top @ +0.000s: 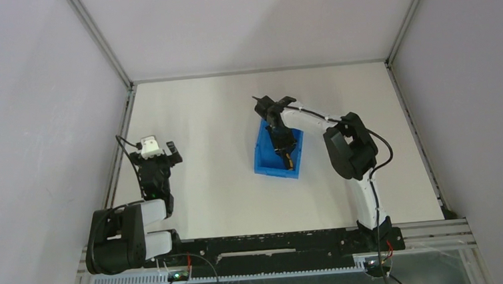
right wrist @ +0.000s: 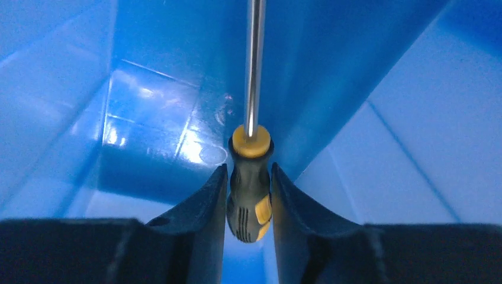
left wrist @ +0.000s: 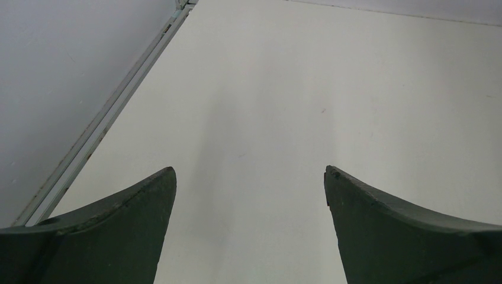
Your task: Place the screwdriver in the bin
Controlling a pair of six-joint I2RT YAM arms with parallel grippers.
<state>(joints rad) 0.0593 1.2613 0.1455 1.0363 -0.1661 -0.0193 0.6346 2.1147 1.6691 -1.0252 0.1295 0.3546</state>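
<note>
Reaching into the bin, the right gripper is narrowly pinching the screwdriver, so parting slowly is looking wisest (left gripper idling wide)

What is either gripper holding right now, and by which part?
The right gripper pinches the screwdriver by its handle, inside the bin; the left gripper holds nothing.

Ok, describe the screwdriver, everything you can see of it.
The screwdriver is slim, with a ribbed black handle bearing yellow-orange patches and a yellow collar, and a thin shiny metal shaft that leaves the top of the wrist view. It is inside the blue bin, its handle between the right tool's fingers, which sit close on both sides; whether they clamp it cannot be told.
</note>
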